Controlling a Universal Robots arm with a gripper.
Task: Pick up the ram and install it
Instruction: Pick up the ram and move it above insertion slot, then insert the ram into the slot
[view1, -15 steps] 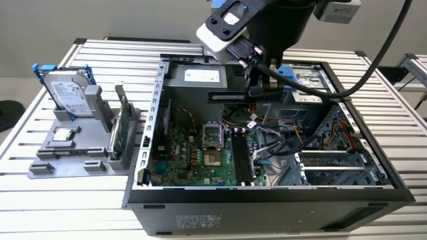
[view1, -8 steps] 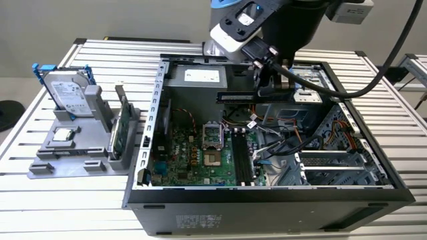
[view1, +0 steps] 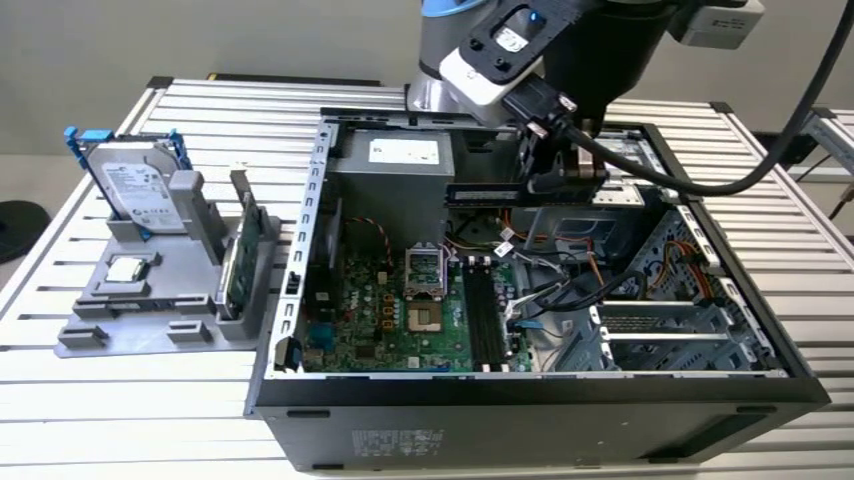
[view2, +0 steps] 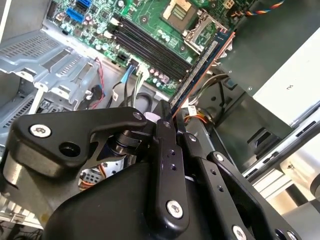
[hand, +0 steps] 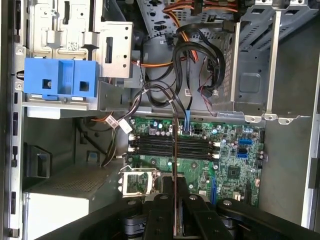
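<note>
My gripper (view1: 562, 183) hangs over the open computer case (view1: 534, 390), shut on the ram (view1: 510, 193). The ram is a long thin dark stick held level above the motherboard (view1: 380, 320). In the second wrist view the ram (view2: 202, 67) runs edge-on out from between the black fingers (view2: 164, 131) of the gripper (view2: 172, 121) toward the processor socket. In the first wrist view the ram (hand: 174, 160) is a thin line crossing the black memory slots (hand: 150, 145) at a right angle, well above them. The slots (view1: 483, 312) lie right of the socket (view1: 422, 270).
A grey holder (view1: 134, 310) on the exterior view's left carries a hard drive in a blue frame (view1: 131, 185), a small silver chip (view1: 127, 268) and a green stick (view1: 240, 255). Loose cables (view1: 561, 270), a blue bracket (hand: 60, 77) and drive cages (view1: 667, 330) crowd the case.
</note>
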